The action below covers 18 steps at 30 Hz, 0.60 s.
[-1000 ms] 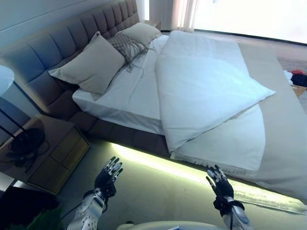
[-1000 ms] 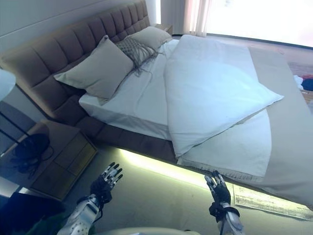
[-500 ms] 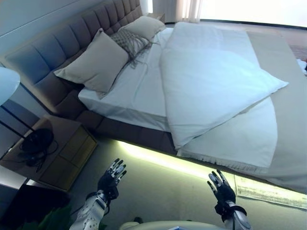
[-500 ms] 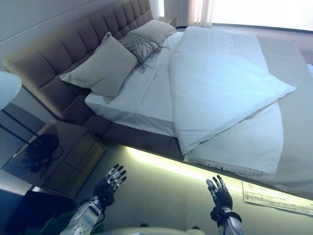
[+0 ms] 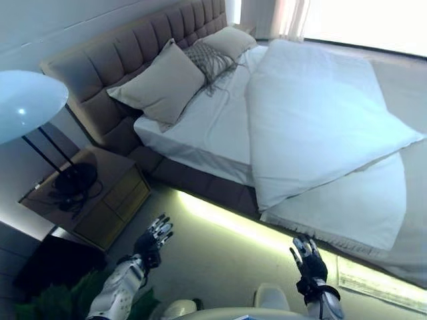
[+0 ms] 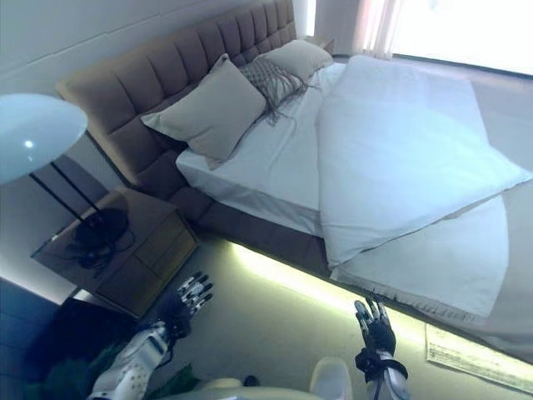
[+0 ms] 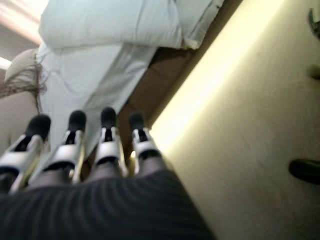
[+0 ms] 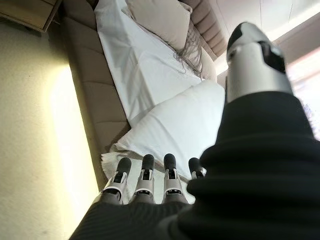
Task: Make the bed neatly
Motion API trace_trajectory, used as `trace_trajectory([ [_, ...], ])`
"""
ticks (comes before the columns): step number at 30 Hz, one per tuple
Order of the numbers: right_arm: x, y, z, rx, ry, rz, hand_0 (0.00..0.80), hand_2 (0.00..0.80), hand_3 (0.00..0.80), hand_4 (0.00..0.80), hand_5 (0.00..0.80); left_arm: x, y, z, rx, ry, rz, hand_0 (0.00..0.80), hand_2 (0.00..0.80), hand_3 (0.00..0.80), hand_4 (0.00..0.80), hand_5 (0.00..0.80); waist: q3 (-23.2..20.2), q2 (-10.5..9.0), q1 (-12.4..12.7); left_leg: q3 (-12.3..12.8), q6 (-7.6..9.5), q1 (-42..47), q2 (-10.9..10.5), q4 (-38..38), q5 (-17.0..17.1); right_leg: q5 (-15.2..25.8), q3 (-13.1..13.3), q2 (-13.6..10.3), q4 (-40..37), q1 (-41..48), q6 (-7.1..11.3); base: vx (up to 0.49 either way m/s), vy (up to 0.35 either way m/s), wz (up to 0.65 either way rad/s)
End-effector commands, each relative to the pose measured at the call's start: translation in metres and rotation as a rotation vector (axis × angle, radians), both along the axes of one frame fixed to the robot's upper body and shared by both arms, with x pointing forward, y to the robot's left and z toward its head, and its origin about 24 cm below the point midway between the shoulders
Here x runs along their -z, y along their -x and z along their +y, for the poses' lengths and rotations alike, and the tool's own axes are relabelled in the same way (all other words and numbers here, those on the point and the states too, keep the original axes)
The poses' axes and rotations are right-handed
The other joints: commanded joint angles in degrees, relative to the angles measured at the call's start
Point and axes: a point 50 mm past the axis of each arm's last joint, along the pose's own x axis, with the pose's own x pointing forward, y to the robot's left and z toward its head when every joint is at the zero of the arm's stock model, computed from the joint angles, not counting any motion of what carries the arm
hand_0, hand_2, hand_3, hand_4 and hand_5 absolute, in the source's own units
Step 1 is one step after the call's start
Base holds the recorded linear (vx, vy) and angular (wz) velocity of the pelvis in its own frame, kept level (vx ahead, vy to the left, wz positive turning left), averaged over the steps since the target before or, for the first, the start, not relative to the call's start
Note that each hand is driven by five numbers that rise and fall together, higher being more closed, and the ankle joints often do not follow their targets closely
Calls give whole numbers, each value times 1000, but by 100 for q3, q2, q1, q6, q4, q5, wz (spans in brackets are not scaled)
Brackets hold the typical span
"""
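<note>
A bed with a tufted brown headboard [image 5: 137, 50] holds a white sheet [image 5: 200, 127] and a white duvet [image 5: 320, 120] folded back at an angle, its corner hanging over the near side. Two beige pillows [image 5: 161, 85] and a grey knitted cushion [image 5: 212, 59] lean at the headboard. A white fringed blanket [image 5: 347, 207] lies under the duvet near the bed's side. My left hand [image 5: 152, 241] and right hand [image 5: 308, 261] are open and empty, raised above the floor, short of the bed.
A wooden nightstand [image 5: 90, 193] with a dark lamp base [image 5: 70, 183] stands left of the bed, a white lampshade [image 5: 27, 103] above it. A lit strip [image 5: 227, 223] runs under the bed frame. A patterned rug [image 5: 380, 283] lies on the floor at right.
The whole view has shifted: the bed now sits further right and the nightstand and lampshade show more. Both hands stay open and raised; nothing on the bed has moved.
</note>
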Motion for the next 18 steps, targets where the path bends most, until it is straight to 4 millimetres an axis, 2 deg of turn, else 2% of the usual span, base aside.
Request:
trace_trajectory([
  [1,-17,-24,-5,12,-11,-122,0,0,0,0,0,-21,-22,-5,-3,40,-118,0,0,0,0,0,19,-201,-184,-141,198,457,-327,635,-1019,1980,218,-148,-2581,189,397,462,-299,-11],
  [4,-14,-21,-3,-2,-17,-95,0,0,0,0,0,-20,-15,2,-20,38,-110,0,0,0,0,0,32,-252,-207,-74,263,593,-275,855,-1305,2145,179,-48,-2725,85,455,472,-350,-10],
  [7,-5,-8,-4,-22,-16,-56,0,0,0,0,0,-15,-3,5,-31,33,-89,0,0,0,0,0,-40,-244,-214,0,176,747,2,996,-1275,1863,44,57,-2467,161,478,460,-381,-2],
  [8,-3,-4,-5,-28,-15,-38,0,0,0,0,0,-14,2,7,-39,36,-74,0,0,0,0,0,-81,-231,-230,-25,82,728,164,1135,-1099,1743,133,156,-2300,191,466,531,-469,-4],
  [10,-2,0,-6,-54,-7,-3,0,0,0,0,0,-10,11,9,-74,45,-36,0,0,0,0,0,-159,-172,-284,-95,-69,829,514,1243,-731,1458,257,391,-1950,196,321,488,-436,7],
  [11,-4,0,-6,-87,-10,-8,0,0,0,0,0,-8,16,10,-90,61,-28,0,0,0,0,0,-227,-134,-300,-146,-205,844,761,1355,-219,1245,208,523,-1757,252,186,371,-350,13],
  [12,-6,0,-7,-100,-12,-15,0,0,0,0,0,-8,17,10,-89,66,-31,0,0,0,0,0,-252,-126,-304,-159,-246,848,843,1396,-22,1184,175,574,-1730,297,127,403,-390,3],
  [13,-8,1,-8,-123,-11,-25,0,0,0,0,0,-8,18,8,-80,71,-45,0,0,0,0,0,-318,-122,-348,-84,-289,875,1023,1578,312,1006,133,703,-1698,381,-52,324,-317,-11],
  [15,-8,-1,-14,-136,13,-22,0,0,0,0,0,-9,14,0,-65,93,-68,0,0,0,0,0,-391,-126,-394,46,-283,729,1192,2044,725,830,36,888,-1732,543,-274,348,-356,-3],
  [17,-6,-5,-19,-118,31,-14,0,0,0,0,0,-8,7,-8,-56,110,-74,0,0,0,0,0,-396,-159,-409,329,-257,352,1375,2549,953,585,-54,1068,-1710,737,-507,300,-351,16],
  [18,-6,-8,-20,-99,28,-19,0,0,0,0,0,-7,3,-12,-45,115,-73,0,0,0,0,0,-357,-206,-378,408,-211,20,1408,2755,934,539,-98,1101,-1697,831,-565,254,-297,25],
])
